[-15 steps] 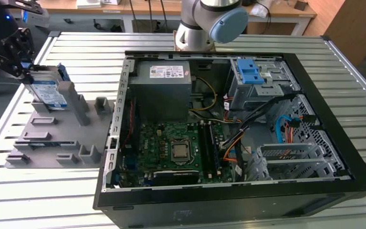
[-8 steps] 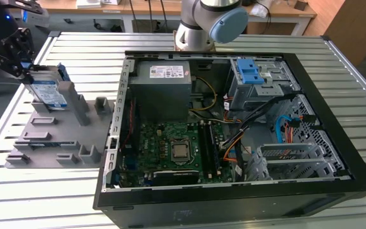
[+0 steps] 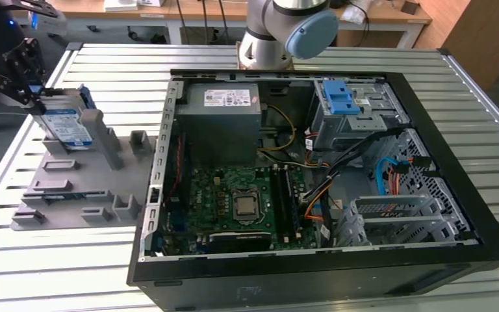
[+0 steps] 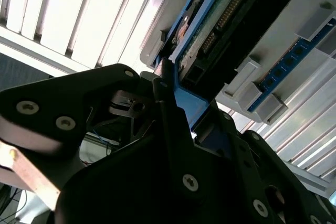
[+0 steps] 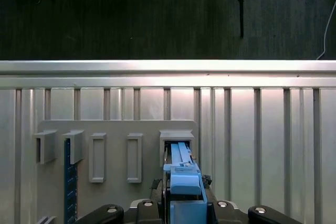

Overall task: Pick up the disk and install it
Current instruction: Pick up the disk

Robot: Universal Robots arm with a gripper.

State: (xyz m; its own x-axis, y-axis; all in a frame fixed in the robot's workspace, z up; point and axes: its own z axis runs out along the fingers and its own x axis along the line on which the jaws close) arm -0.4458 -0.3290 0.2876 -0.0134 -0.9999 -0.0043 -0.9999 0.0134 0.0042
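Grip on the disk [image 3: 67, 127] at the grey holder [image 3: 76, 192]
The hand [image 3: 34, 97] is clamped tight on the disk's blue end handle. The disk stands on edge in a slot of the holder, which lies on the slatted worktop [image 3: 59, 260] to the exterior view's left of the open computer case [image 3: 431, 162].

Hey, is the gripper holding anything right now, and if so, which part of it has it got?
The gripper holds the disk by its blue end handle; the disk stands upright in a slot of the grey holder.
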